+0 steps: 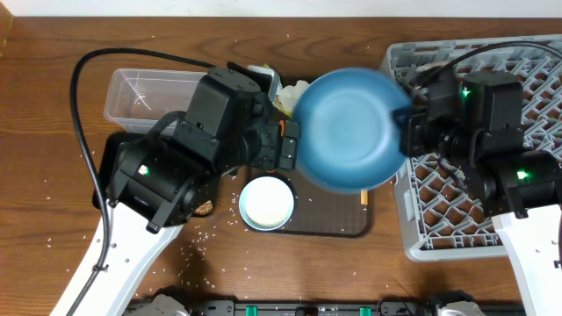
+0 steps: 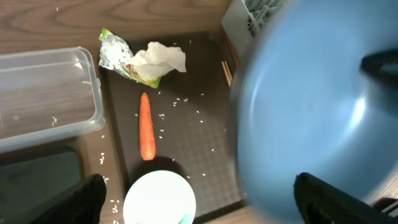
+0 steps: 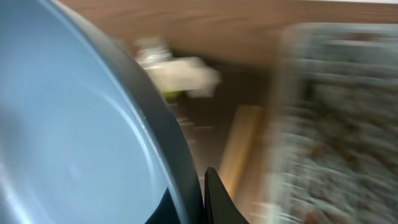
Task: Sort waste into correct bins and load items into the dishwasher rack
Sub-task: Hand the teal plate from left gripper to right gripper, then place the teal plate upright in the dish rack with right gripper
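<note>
My right gripper [image 1: 409, 117] is shut on the rim of the large light-blue plate [image 1: 349, 128] and holds it up over the brown serving tray [image 1: 338, 218], beside the grey dishwasher rack [image 1: 439, 230]. The plate also fills the left of the right wrist view [image 3: 68, 137] and the right of the left wrist view [image 2: 311, 106]. My left gripper [image 2: 199, 202] is open above the white bowl [image 2: 159, 198]. The carrot piece [image 2: 147, 126], white tissue [image 2: 163, 57] and silvery wrapper [image 2: 118, 53] lie on the tray. The clear tub [image 1: 145, 95] stands at the back left. Chopsticks [image 2: 227, 70] lie by the rack.
Loose rice [image 1: 200, 235] is scattered on the wooden table and on the tray. The black tray [image 2: 37, 183] lies under my left arm, with a brown food lump [image 1: 205, 208] at its edge. The rack's walls rise at the right.
</note>
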